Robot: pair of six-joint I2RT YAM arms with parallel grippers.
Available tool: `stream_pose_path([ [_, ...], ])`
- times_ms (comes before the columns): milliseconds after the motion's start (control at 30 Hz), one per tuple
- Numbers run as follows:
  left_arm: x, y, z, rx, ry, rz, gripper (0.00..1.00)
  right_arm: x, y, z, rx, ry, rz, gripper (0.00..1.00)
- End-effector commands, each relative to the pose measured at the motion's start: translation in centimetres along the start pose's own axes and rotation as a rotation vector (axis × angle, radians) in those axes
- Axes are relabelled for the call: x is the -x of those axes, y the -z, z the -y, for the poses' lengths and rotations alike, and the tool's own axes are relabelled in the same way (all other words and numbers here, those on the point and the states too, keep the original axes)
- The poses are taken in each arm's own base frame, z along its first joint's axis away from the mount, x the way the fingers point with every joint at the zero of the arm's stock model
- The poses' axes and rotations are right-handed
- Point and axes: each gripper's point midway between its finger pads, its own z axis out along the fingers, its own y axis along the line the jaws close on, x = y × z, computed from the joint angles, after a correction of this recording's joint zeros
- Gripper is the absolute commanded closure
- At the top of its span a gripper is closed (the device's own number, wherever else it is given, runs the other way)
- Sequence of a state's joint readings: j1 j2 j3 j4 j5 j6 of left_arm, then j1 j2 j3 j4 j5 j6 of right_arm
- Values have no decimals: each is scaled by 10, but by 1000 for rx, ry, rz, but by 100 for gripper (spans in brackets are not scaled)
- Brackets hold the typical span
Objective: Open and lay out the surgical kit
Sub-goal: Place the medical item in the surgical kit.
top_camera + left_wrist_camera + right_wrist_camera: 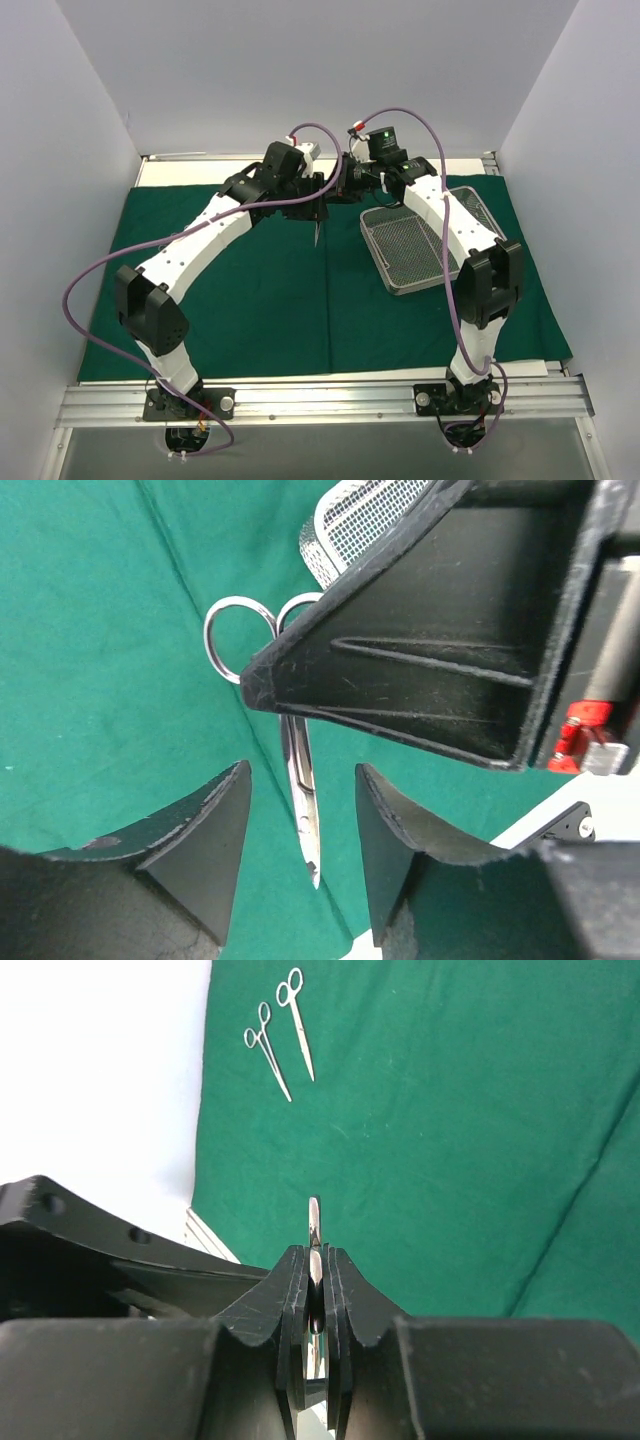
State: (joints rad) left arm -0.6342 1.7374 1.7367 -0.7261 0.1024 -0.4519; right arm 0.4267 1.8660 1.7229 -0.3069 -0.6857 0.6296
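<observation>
Since the jaws of my right gripper pinch the scissors above the cloth, I read the left gripper, jaws spread beside the blades, as awaiting a handover.

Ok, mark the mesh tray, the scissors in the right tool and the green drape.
mesh tray (402, 250), top view, bare mesh floor.
scissors (303, 800), left wrist view, closed blades.
green drape (250, 300), top view, bare cloth left of the centre crease.

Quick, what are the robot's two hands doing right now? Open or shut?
Left gripper: open, its fingers on either side of the scissors, not pinching them.
Right gripper: shut on the scissors.
</observation>
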Motion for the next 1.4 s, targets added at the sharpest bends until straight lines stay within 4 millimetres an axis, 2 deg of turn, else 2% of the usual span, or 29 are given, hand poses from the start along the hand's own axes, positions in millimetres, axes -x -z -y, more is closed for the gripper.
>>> stream_pose_path([
  [0,15,7,10,-42,-21,34,47,4,19,-32,82,43,33,100],
  [233,16,5,7,-38,-14,28,57,3,18,-33,96,45,26,100],
  [367,17,1,3,-30,-5,19,76,0,18,-33,100,44,16,100],
  [567,19,-3,-2,-28,12,9,97,0,16,-34,107,43,13,100],
  [633,19,-3,-5,-23,18,10,98,1,14,-35,113,33,10,97],
  [667,20,-3,-9,-17,22,10,98,1,13,-35,112,27,6,82],
  [700,19,-2,-12,-7,29,8,98,6,11,-26,79,14,21,65],
  [733,19,-1,-16,10,40,8,98,9,14,-21,41,1,26,32],
  [767,24,2,-28,49,72,23,98,14,16,-14,2,-9,43,19],
  [833,21,3,-44,92,112,12,98,32,28,19,-158,-60,113,0],
  [900,20,8,-74,183,162,13,98,42,43,46,-266,-112,159,0],
  [933,21,10,-84,214,175,16,98,49,58,71,-364,-154,195,0],
  [967,21,11,-94,242,201,13,98,51,66,82,-412,-161,211,0],
  [1000,22,16,-121,338,233,19,98,54,76,90,-453,-161,234,0],
  [1067,27,18,-147,435,281,27,98,55,93,108,-562,-162,264,0],
  [1100,32,25,-169,534,306,54,98,55,99,109,-584,-158,275,0],
  [1133,35,34,-177,590,325,55,98,52,102,112,-603,-162,273,0],
  [1167,32,29,-189,643,358,44,98,52,104,114,-616,-160,279,0],
  [1233,32,33,-211,748,391,41,98,49,105,117,-628,-163,278,0],
  [1333,39,19,-231,808,442,60,98,44,98,121,-620,-187,251,0],
  [1367,40,9,-239,827,476,64,98,44,95,122,-614,-191,243,0],
])
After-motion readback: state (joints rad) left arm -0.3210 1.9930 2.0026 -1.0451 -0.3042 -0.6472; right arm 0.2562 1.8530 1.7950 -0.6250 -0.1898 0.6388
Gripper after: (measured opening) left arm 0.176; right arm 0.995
